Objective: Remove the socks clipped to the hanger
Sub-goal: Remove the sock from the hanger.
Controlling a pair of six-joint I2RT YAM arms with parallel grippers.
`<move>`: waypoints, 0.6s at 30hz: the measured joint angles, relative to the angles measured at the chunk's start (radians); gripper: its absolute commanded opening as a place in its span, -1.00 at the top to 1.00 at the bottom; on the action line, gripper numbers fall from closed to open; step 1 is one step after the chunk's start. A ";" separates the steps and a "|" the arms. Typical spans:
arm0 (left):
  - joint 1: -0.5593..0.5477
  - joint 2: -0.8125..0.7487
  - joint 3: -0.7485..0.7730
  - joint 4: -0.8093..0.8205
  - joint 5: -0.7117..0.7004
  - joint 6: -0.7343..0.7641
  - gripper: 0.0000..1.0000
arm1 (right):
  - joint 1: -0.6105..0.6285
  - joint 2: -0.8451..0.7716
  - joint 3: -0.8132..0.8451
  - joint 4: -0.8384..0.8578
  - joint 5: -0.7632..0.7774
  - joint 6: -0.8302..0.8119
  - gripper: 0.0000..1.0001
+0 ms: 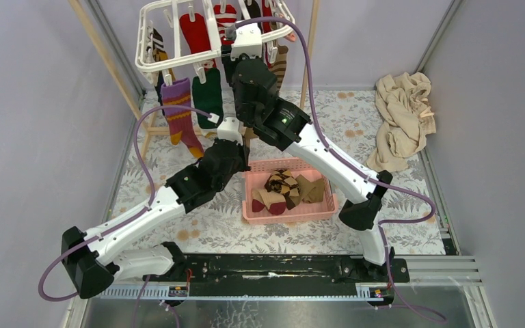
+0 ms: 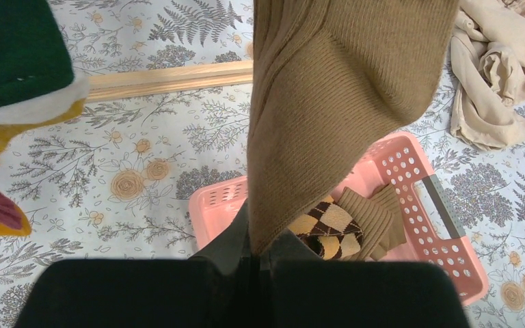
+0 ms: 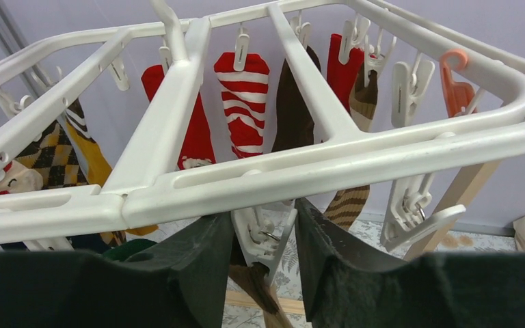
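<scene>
Tablecloth (image 1: 396, 225), floral print, covers the table, with lilac walls (image 1: 41, 102) around it and a beige cloth heap (image 1: 402, 116) far right. The hanger (image 1: 152, 65) hangs back-left, socks clipped on.

Only the left wrist view shows your left gripper (image 2: 260, 256) clamped on the tan ribbed sock (image 2: 328, 102), over the pink basket (image 2: 417, 171). Only the right wrist view shows your right gripper (image 3: 263, 215) half-wide, straddling a white clip (image 3: 263, 236) under the hanger's front bar.

Can't tell if its pads press the clip. The top view hides both sets of fingertips.

Left white-and-black arm (image 1: 157, 205) reaches forward; left gripper (image 2: 263, 254) jaws clamped shut on tan ribbed sock (image 2: 328, 102). Right white-and-black arm (image 1: 328, 160) extends higher; right gripper (image 3: 263, 225) jaws stand parted.
</scene>
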 measured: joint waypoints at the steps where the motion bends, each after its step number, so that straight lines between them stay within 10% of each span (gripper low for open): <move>1: 0.000 0.002 0.000 0.001 0.000 0.000 1.00 | 0.000 0.000 0.000 0.003 0.001 -0.002 0.23; 11: 0.000 0.005 0.000 0.015 0.002 0.000 1.00 | 0.000 0.000 -0.007 0.031 0.002 0.003 0.71; 14: 0.000 0.005 0.000 0.019 0.004 -0.001 1.00 | 0.000 -0.001 -0.019 0.031 0.001 0.004 -0.15; 18: 0.000 0.005 0.000 0.020 0.025 -0.001 1.00 | 0.001 -0.013 -0.059 0.031 -0.009 0.021 -0.47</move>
